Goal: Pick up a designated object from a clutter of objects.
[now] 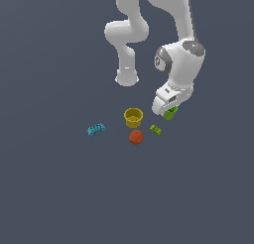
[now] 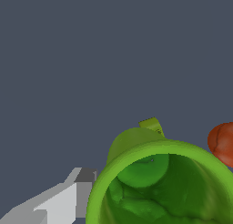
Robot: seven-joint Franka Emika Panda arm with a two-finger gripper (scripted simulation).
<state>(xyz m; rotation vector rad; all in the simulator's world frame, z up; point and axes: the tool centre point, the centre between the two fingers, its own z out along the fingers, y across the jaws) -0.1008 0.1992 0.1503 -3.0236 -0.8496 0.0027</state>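
Wrist view: the end effector (image 2: 136, 205) sits right at the green cup (image 2: 159, 186), whose open mouth fills the near part of the picture. One grey finger (image 2: 68, 198) lies against the outside of the cup's wall; the other finger is out of the picture. So I cannot tell for certain whether the fingers are clenched on the cup or merely set about its rim.

In the exterior view the end effector (image 1: 168, 107) covers only part of the green cup (image 1: 170, 113), much of which shows beneath the white hand. Whether the cup rests on the dark counter (image 1: 59, 188) or is already a little clear of it, I cannot say.

Outward from there, the tiny green block (image 1: 156, 130) lies near the cup. The yellow cup (image 1: 133, 117) stands toward the exterior view's left of the end effector, with the orange-red ball (image 1: 136, 137) just in front of it, and the cyan knobbly block (image 1: 96, 129) lies well apart, further to that left.

My judgement is that the step in hand is the grasp and lift. To do it well, the fingers should pinch the cup squarely, from opposite outer sides. The rise should be straight up, since a tilted pull could let the cup slip out, or swing the cup into the green block nearby.
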